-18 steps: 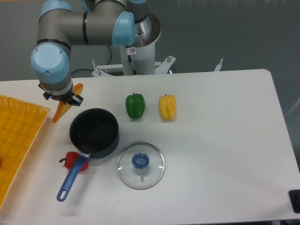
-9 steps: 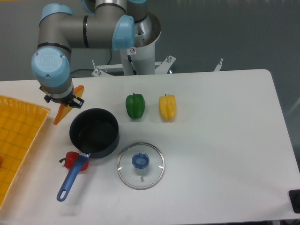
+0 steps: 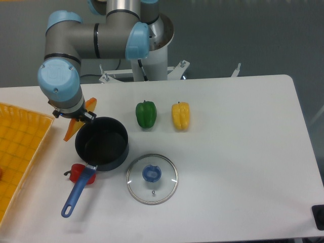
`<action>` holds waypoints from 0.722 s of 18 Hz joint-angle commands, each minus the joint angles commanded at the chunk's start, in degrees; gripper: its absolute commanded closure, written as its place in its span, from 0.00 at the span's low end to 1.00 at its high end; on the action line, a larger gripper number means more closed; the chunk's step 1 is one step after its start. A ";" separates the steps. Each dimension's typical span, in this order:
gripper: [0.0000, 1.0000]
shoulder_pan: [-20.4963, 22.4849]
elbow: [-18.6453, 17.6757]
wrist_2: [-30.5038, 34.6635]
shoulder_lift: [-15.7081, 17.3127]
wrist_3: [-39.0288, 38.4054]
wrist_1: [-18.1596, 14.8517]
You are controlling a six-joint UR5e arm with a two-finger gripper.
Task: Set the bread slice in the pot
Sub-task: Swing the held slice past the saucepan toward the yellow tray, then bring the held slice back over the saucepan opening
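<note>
end effector (image 3: pixel 77 115) gripping bread slice (image 3: pixel 76 126), beside pot (image 3: pixel 102 143) rim

Arm bent low at left, pincer (image 3: pixel 77 115) pointing down, clamped.

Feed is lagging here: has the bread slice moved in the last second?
Yes. The gripper has carried the bread slice rightward toward the pot; the slice now reaches the pot's left rim, where before it sat clear of it.
</note>
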 joint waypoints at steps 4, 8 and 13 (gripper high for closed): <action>0.79 0.09 0.09 0.79 -1.05 0.00 3.16; 0.78 0.97 0.87 0.88 -2.98 0.00 4.04; 0.78 1.06 1.58 2.11 -4.22 0.18 4.04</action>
